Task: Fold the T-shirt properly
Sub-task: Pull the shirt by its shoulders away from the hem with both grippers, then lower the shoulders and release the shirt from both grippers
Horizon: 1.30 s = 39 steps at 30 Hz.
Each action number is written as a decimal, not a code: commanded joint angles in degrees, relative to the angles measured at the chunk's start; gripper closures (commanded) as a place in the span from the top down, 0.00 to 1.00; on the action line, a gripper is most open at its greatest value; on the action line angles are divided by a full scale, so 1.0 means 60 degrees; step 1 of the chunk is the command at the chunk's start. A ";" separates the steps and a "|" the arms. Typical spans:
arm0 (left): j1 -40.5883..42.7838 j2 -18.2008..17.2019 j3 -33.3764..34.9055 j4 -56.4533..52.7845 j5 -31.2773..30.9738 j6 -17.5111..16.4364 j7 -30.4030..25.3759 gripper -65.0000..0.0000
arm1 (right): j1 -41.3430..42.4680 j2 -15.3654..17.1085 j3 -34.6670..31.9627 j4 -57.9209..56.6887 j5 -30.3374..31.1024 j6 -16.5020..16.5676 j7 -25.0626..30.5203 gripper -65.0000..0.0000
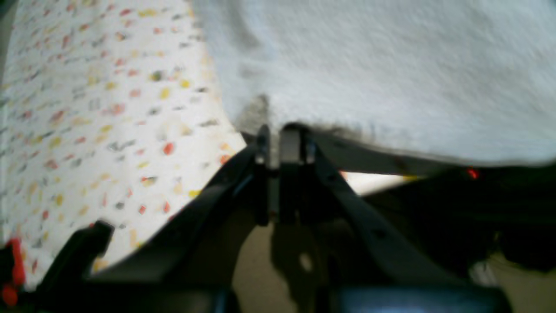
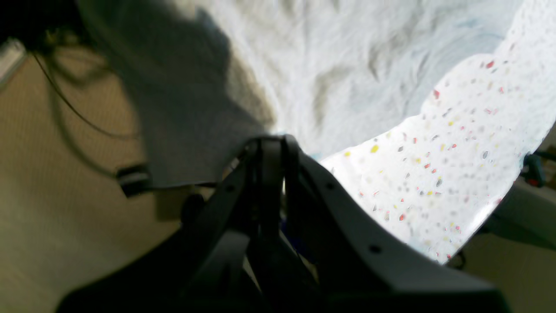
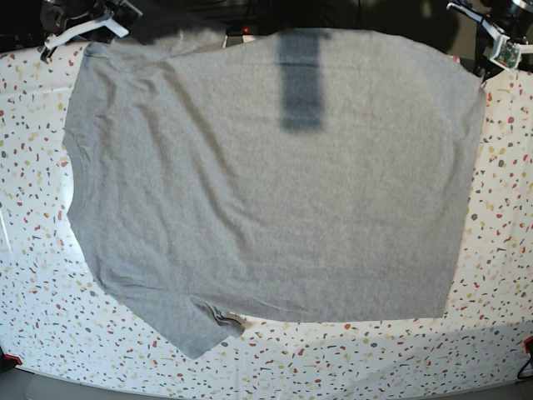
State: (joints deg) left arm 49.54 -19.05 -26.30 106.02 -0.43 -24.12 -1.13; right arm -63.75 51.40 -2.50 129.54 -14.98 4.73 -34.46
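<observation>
The light grey T-shirt (image 3: 275, 183) lies spread wide over the speckled table (image 3: 33, 250), plain side up, no lettering showing. One sleeve (image 3: 196, 329) points to the near left. My right gripper (image 3: 90, 35) is at the shirt's far left corner; in the right wrist view its jaws (image 2: 271, 150) are shut on the fabric (image 2: 347, 52). My left gripper (image 3: 498, 42) is at the far right corner; in the left wrist view its jaws (image 1: 278, 137) are shut on the shirt's edge (image 1: 391, 65). A dark shadow band (image 3: 300, 79) crosses the far middle.
The white terrazzo tabletop (image 1: 87, 108) shows on both sides of the shirt and along the near edge (image 3: 350, 367). Red clamps sit at the near corners (image 3: 8, 360). A black cable (image 2: 78, 117) hangs over the beige floor beyond the table's far edge.
</observation>
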 commanded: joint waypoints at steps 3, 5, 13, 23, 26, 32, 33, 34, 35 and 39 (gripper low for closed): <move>-0.0197 -0.0113 -0.0113 0.0131 -0.0117 0.0452 0.0160 0.00 | 0.0685 0.0109 0.0051 0.0157 0.0335 -0.0142 0.0222 0.00; -0.0433 -0.0109 -0.0109 0.0131 -0.0117 0.0444 0.0266 0.00 | 0.1239 0.0109 0.0051 0.0157 0.0736 -0.0138 0.0554 0.00; -0.1603 -0.0109 -0.0109 -0.0069 -0.0087 0.0419 0.0962 0.00 | 0.3246 0.0087 0.0047 -0.1035 0.1865 0.0146 0.1337 0.00; -0.2823 -0.0109 -0.0109 -0.0146 -0.0113 0.0415 0.1260 0.00 | 0.5362 0.0080 0.0047 -0.3002 0.3486 0.1155 0.1727 0.00; -0.3162 -0.0109 -0.0106 -0.0415 -0.0117 0.0412 0.1377 0.00 | 0.5876 0.0080 0.0040 -0.3566 0.4007 0.1541 0.1781 0.00; -0.3745 -0.0109 -0.0095 -0.1188 -0.0113 0.0324 0.1603 0.00 | 0.6408 -0.0251 0.0040 -0.4382 0.4215 0.1836 0.1945 0.00; -0.3850 -0.0106 -0.0091 -0.1282 -0.0113 0.0138 0.1603 0.00 | 0.6506 -0.0372 0.0040 -0.4510 0.4218 0.1920 0.2044 0.00; -0.3974 -0.0106 -0.0091 -0.1370 -0.0113 -0.0076 0.1610 0.00 | 0.6615 -0.0495 0.0040 -0.4656 0.4218 0.2018 0.2149 0.00; -0.4073 -0.0109 -0.0091 -0.1450 -0.0113 -0.0215 0.1614 0.00 | 0.6757 -0.0619 0.0040 -0.4805 0.4218 0.2182 0.2193 0.00; -0.4302 -0.0106 -0.0091 -0.1519 -0.0109 -0.0244 0.1639 0.00 | 0.7344 -0.1129 0.0040 -0.5417 0.4291 0.2637 0.2197 0.00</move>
State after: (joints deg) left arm 24.23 -18.87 -26.52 96.14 -0.51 -26.11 9.89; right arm -20.12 43.40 -2.81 96.31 10.83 21.19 -22.28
